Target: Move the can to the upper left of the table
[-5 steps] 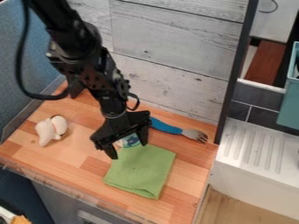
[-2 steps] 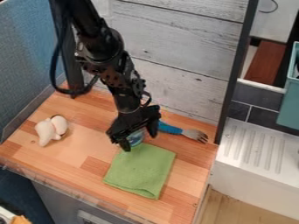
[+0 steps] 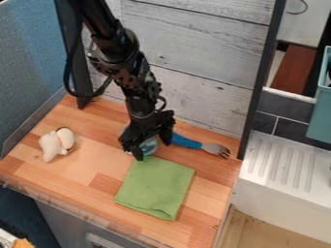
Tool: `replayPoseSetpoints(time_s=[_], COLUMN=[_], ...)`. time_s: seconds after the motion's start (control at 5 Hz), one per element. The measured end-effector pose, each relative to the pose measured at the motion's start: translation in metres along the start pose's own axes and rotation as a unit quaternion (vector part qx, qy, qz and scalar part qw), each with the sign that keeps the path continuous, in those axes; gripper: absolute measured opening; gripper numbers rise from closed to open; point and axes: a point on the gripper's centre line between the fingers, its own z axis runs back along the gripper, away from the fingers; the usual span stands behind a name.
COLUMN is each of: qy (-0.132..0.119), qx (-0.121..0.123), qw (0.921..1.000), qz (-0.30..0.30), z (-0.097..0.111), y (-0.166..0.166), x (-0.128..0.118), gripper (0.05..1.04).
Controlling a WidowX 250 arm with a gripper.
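Note:
My gripper (image 3: 152, 149) hangs low over the middle of the wooden table, just behind the green cloth. The small can (image 3: 149, 146), blue-green and white, is right at the gripper and partly covered by it. Whether the can is held, or is merely between the gripper's two sides, cannot be made out. Its lower end appears close to the cloth's back edge.
The green cloth (image 3: 155, 188) lies flat in front of the can. A blue-handled fork (image 3: 187, 141) is to the right, near the back wall. At the left sits a white plush toy (image 3: 57, 143). A sink (image 3: 284, 167) adjoins the right side.
The gripper has shifted right and toward the back wall since the first frame. The visible part of the can also appears slightly farther back. Cloth, fork and toy have stayed in place.

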Motion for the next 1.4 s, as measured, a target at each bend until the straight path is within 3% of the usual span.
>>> replayPoseSetpoints(time_s=[0.8,1.4], qy=[-0.015,-0.046], qx=[0.02,0.029], qw=[0.9951,0.9882], qz=[0.096,0.144], z=[-0.007,-0.003], y=[0.022,0.041], x=[0.061,0.1], gripper=[1.0,1.0])
